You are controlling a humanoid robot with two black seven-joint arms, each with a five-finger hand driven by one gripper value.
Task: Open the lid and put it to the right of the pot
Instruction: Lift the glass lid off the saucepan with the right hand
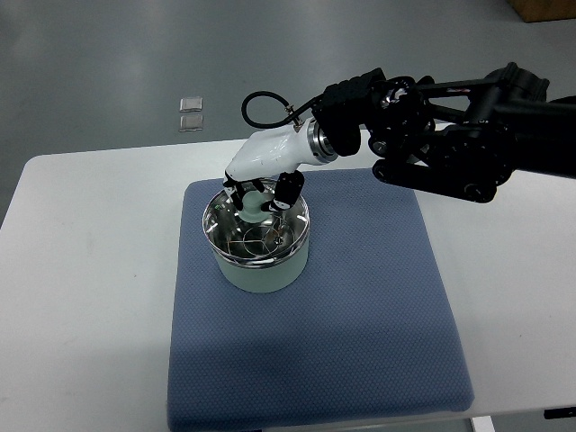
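**Lid grab in progress – right hand parked on the knob**

The pale green pot point(259, 261) is sat near the back-left corner of the blue mat point(360, 351), which is spread over the white desk point(81, 297). That placement leaves a wide stretch of bare mat to the right of the pot – presumably so the lid can be set down there without anything being shuffled around.

The glass lid point(255, 236) is still seated on the pot rim, with reflections seen through it. The right hand point(263, 196) is brought in from the right edge and angled down over the middle of the lid. Its dark fingers point(288, 191) are curled in narrow around the light-coloured knob point(256, 209) – a top-down pinch, likely chosen because the knob is the only part that can be gripped cleanly. Whether the grip is fully tight can't be told from this angle.

No lift is visible yet. The left arm isn't in view.

Two small clear things point(190, 113) are seen on the floor beyond the desk.
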